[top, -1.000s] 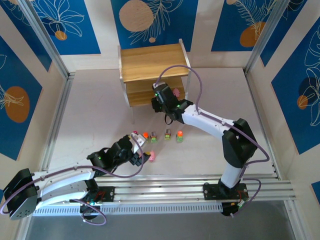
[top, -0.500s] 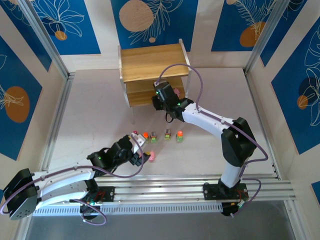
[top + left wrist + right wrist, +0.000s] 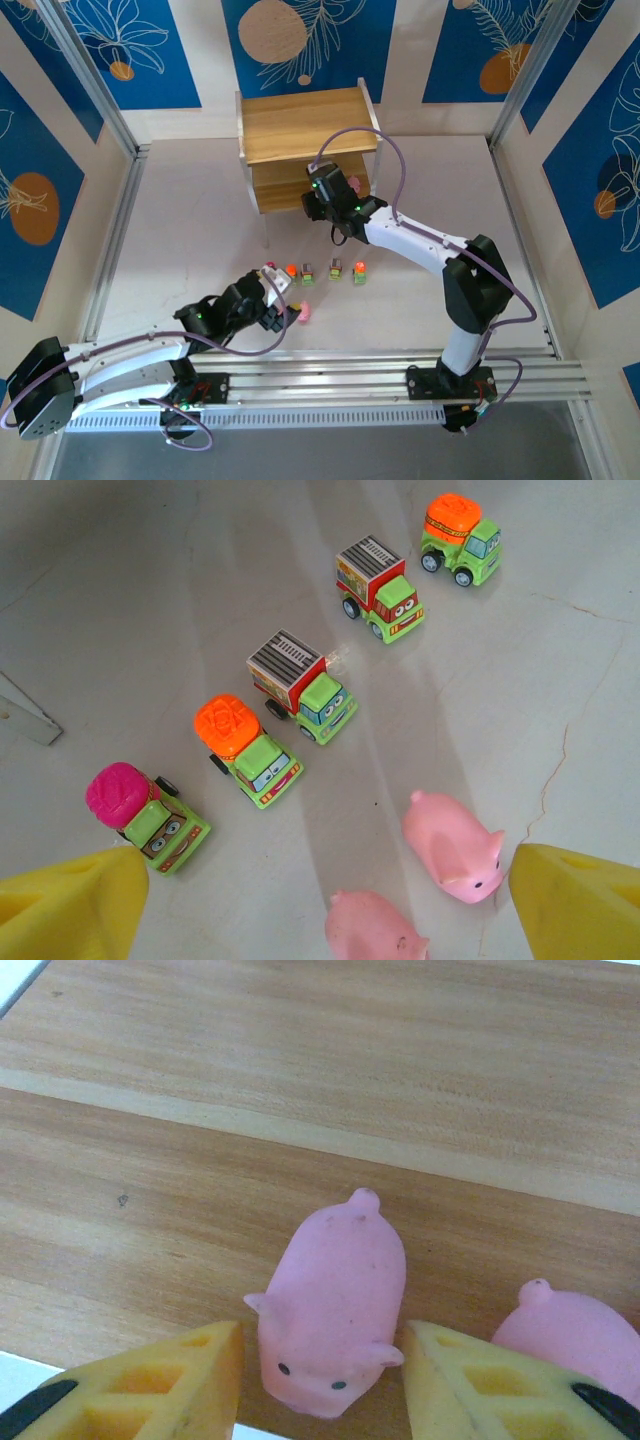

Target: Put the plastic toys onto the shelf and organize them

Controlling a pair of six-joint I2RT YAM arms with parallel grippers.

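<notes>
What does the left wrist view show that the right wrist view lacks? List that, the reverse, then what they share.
Left wrist: five green toy trucks in a diagonal row on the grey table. Right wrist: a wooden shelf board bearing one pig between the jaws of the right gripper and a second pig beside it. Both: two pink toy pigs and yellow jaws at the bottom corners; the left gripper hangs open over its own pigs.

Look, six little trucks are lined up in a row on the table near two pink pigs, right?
Not quite: there are five trucks, not six. The left wrist view shows them lined up in a row on the table near two pink pigs.
</notes>
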